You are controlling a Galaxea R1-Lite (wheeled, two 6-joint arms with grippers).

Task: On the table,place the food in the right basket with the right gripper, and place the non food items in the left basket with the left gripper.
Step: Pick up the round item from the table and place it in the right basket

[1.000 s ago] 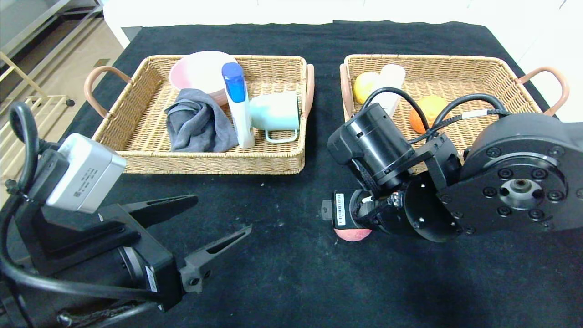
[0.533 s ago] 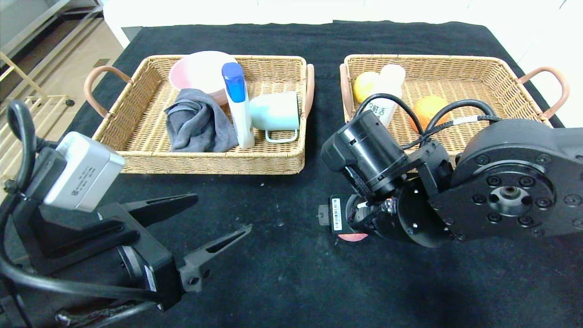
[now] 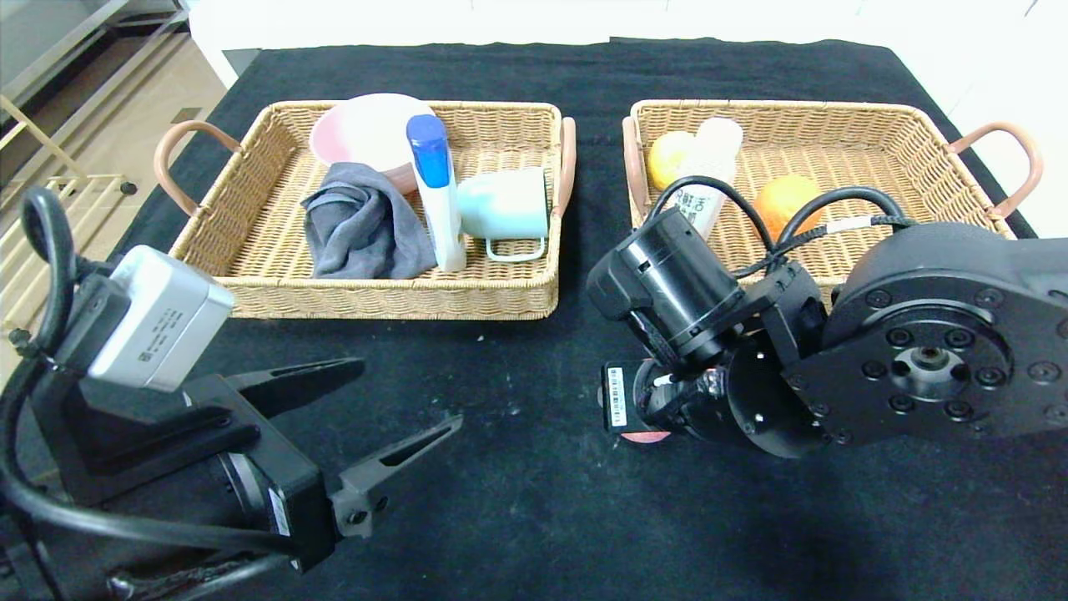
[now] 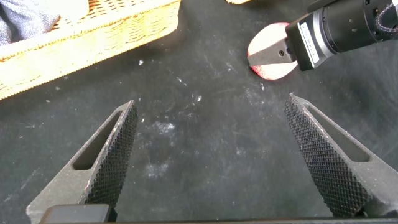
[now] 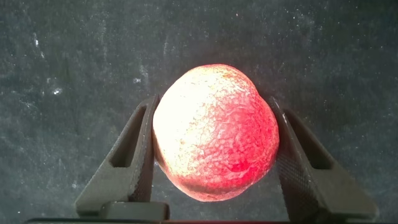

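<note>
Peach (image 5: 216, 132) now sits squeezed between the right gripper (image 5: 214, 155) fingers — a second ago that arm was higher and more of the fruit showed beneath it in the head view; it has since dropped onto it and the jaws have come in against both sides. That reads as the grasp being made, so the last loose food item looks ready to lift toward the right basket (image 3: 909, 125).

Peach rests on the table (image 3: 534, 501), in front of the right basket's near-left corner. Already in that basket: yellow fruit (image 3: 665, 157), white bottle (image 3: 709, 171), orange (image 3: 784, 200).

Left basket (image 3: 250, 209) holds the pink bowl (image 3: 367, 125), grey cloth (image 3: 363, 229), blue-capped bottle (image 3: 434, 192) and mint cup (image 3: 505, 204) (non-food side looks done).

Left gripper (image 3: 375, 409) hangs over bare cloth near the front-left, jaws wide apart, holding nothing.

Views differ: the head view hides the grip almost wholly — only a pink sliver under the arm. Right wrist view shows both pads touching the peach. Left wrist view catches it from the side, partly behind the other arm's wrist.
</note>
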